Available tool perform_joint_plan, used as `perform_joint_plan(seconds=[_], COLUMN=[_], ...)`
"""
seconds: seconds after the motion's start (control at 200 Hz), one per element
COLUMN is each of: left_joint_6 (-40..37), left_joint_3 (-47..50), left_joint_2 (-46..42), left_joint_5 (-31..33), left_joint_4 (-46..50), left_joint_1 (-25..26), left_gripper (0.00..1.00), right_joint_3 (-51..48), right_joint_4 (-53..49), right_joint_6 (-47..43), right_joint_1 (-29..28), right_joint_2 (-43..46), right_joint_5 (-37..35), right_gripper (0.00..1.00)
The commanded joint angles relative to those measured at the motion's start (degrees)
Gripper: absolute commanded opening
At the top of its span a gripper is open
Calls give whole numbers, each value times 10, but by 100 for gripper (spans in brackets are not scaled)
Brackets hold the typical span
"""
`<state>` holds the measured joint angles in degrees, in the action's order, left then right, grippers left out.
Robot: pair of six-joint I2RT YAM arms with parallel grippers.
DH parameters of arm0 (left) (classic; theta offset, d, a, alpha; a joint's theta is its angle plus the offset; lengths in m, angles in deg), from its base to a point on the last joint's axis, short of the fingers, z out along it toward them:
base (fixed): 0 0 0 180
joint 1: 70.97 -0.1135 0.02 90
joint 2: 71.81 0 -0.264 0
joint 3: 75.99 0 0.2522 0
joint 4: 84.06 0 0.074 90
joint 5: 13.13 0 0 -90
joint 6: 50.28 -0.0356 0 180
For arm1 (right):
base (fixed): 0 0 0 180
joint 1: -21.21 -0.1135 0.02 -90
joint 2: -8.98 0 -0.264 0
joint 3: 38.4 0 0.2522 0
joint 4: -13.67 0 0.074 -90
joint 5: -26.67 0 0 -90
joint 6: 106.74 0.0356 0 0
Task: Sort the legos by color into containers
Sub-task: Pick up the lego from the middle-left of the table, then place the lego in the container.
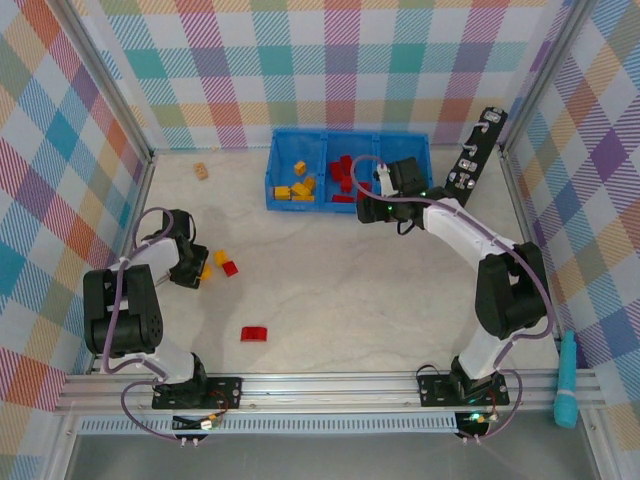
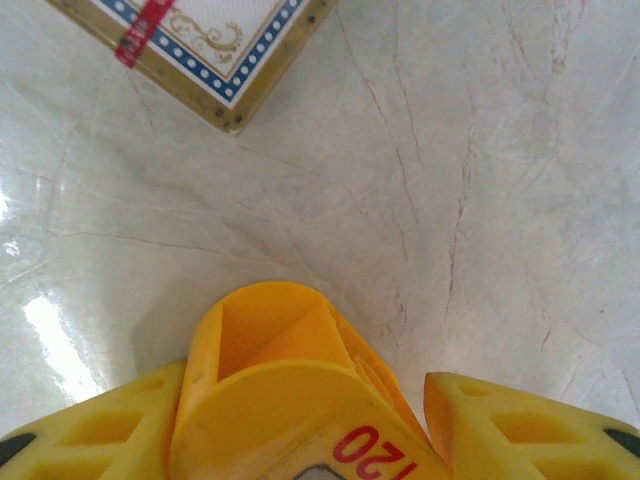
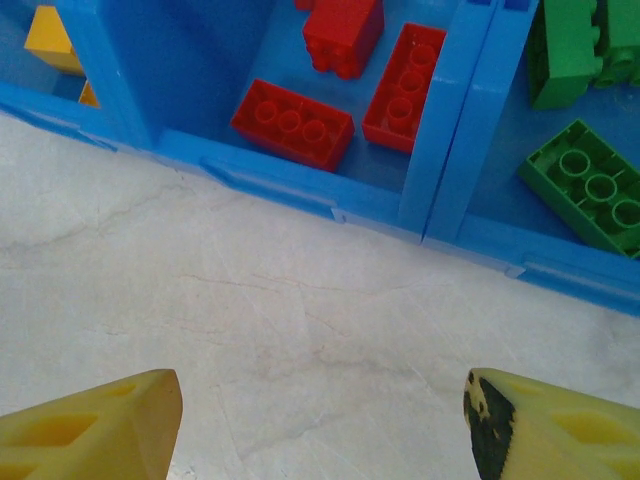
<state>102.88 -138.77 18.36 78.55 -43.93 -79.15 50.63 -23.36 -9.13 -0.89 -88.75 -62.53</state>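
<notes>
- The left gripper point(image 2: 305, 400) has a yellow-orange brick point(image 2: 270, 340) between its fingers, one finger against it and a thin gap at the other; I cannot tell whether the grip is firm
- It sits low near the left edge of the worktop point(image 1: 350, 290)
- Just beside it lie a loose yellow brick point(image 1: 221, 257) and a red brick point(image 1: 230, 268), touching or nearly so; a second red brick point(image 1: 254, 333) lies apart, nearer the near edge
- A tan block point(image 1: 201, 170) rests by the far left corner
- The right gripper point(image 3: 322, 390) stands wide open and holds nothing, over bare worktop just before the near wall of the blue bin point(image 3: 260, 172)
- The bin sits at the far edge: yellow bricks point(image 3: 50, 35) in its left compartment, red bricks point(image 3: 292, 122) in the middle, green bricks point(image 3: 590, 185) in the right
- From above, the right arm hides much of the right compartment
</notes>
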Motion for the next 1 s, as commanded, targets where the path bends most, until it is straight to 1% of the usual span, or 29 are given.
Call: perform_joint_plan(seconds=[0.0, 0.075, 0.205, 0.26, 0.35, 0.46, 0.56, 0.63, 0.705, 0.79, 0.995], left_joint_6=[-27, -45, -73, -90, -106, -107, -109, -103, -92, -88, -48], left_joint_3=[-16, -38, -106, -154, -238, -325, -408, -457, -511, -578, -677], left_joint_2=[7, -20, -71, -71, -46, 6, 74, 127, 189, 259, 392], left_joint_5=[-23, -29, -26, -32, -45, -51, -53, -60, -74, -78, -98], left_joint_4=[-19, 2, 32, 45, 54, 26, -3, -27, -53, -60, -86], left_joint_1=[-8, -7, 6, 19, 52, 106, 158, 184, 204, 222, 243], left_gripper=[40, 35, 34, 34, 34, 34, 33, 33, 32, 32, 32], right_joint_3=[23, 24, 14, 6, -6, -13, -19, -24, -27, -35, -50], right_joint_4=[-11, -10, -1, 5, 13, 12, 11, 13, 15, 22, 24], right_joint_6=[-20, -26, -26, -23, -15, -13, -12, -12, -10, -6, 3], right_joint_1=[-3, -3, -3, -3, -3, -4, -4, -4, -4, -5, -4], right_joint_2=[-9, -9, -2, 0, 4, 9, 18, 25, 34, 45, 63], right_joint_5=[-11, -15, -5, 3, 12, 16, 18, 18, 19, 19, 19], right_gripper=[75, 75, 75, 75, 75, 75, 75, 75, 75, 75, 75])
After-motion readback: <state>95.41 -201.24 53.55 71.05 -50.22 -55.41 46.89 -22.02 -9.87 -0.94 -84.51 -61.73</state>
